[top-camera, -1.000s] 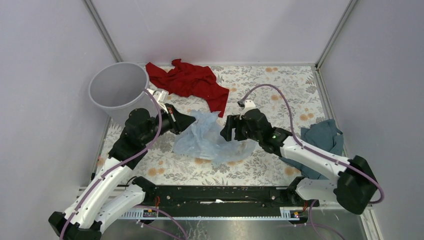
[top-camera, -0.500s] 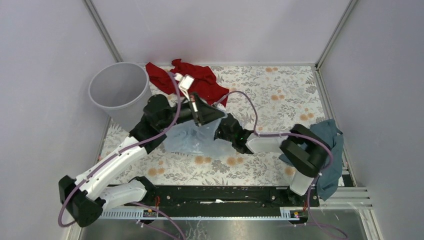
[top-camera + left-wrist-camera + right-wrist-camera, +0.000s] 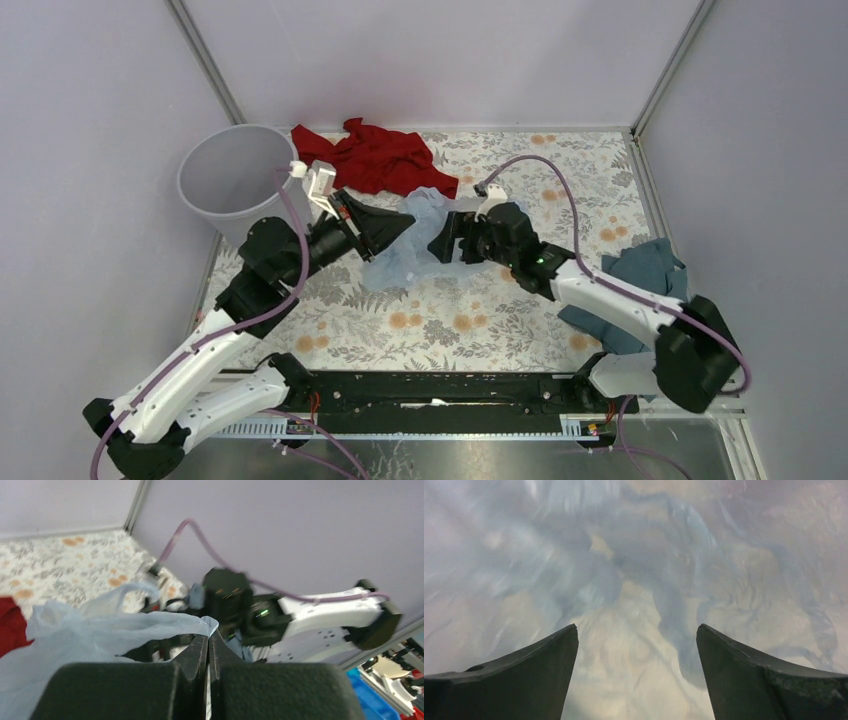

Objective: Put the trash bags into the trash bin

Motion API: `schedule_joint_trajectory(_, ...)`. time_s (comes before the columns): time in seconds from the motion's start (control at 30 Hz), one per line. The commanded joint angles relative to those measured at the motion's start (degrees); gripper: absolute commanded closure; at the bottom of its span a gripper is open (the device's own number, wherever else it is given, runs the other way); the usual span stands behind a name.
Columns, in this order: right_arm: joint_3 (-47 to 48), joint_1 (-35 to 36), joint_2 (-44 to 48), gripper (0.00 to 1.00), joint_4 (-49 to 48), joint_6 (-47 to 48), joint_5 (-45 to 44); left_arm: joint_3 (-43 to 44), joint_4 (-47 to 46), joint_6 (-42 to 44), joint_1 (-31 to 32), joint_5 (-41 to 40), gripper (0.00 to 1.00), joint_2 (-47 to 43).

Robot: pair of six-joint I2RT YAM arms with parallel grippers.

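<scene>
Clerk: Entry one, trash bag (image 3: 398, 262). Pale blue film, wrinkled, one piece. Location?

Checker: At the tips of the left end effector (image 3: 405, 224), bunched there and trailing below and ahead of them toward the surface (image 3: 560, 180). Not in the bin.

Clerk: Left end effector, condition?

Checker: Closed. The fingers are pressed together with an edge of the film pinched between them, and the left wrist view shows the fold coming out right at the tips. Judged reason: a thin sheet offers nothing solid, so a nip on one edge is what lets it be carried.

Clerk: Right end effector (image 3: 445, 240)?

Checker: Jaws spread wide, nothing between them. Film fills the view just ahead of its fingertips, close but not clasped. It faces the left end effector across the bag, likely placed to gather or steady the loose part so it does not drag.

Clerk: Entry two, trash bin (image 3: 225, 160).

Checker: Grey, upright, mouth up. Behind the left end effector, back past its wrist, near but apart. Gripping the bag from that side makes for a short carry, in my judgement.

Clerk: Non-task stock?

Checker: Red cloth (image 3: 375, 160), just beyond the left end effector on its far side and close to the bag; whether touching, cannot tell. Teal cloth (image 3: 645, 270), well behind the right end effector, beside its arm. Neither belongs in the bin
</scene>
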State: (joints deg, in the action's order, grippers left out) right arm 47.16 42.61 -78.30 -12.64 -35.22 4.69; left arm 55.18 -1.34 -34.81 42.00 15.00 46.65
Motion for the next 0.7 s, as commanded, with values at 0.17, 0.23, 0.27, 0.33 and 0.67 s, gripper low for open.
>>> schedule_joint_trajectory(0.17,17.2,-3.7,8.0,0.00,45.4,16.4,-13.5,-9.5,-0.1,0.5,-0.4,-2.2,1.00,0.0)
schedule_joint_trajectory(0.23,18.7,-4.6,9.9,0.00,47.2,17.7,-15.5,-10.5,-0.9,-0.1,-0.3,-1.6,1.00,0.1)
schedule_joint_trajectory(0.27,18.9,-5.2,10.7,0.00,47.7,18.0,-15.7,-11.1,-1.3,-0.3,-0.4,-1.3,1.00,0.1)
schedule_joint_trajectory(0.33,19.2,-6.9,11.3,0.00,49.4,18.4,-17.1,-11.8,-1.7,-0.6,-0.4,-1.1,1.00,0.0)
schedule_joint_trajectory(0.67,7.3,-26.5,9.9,0.00,40.6,14.9,0.8,-12.5,2.7,0.2,-1.3,-2.1,1.00,-2.3)
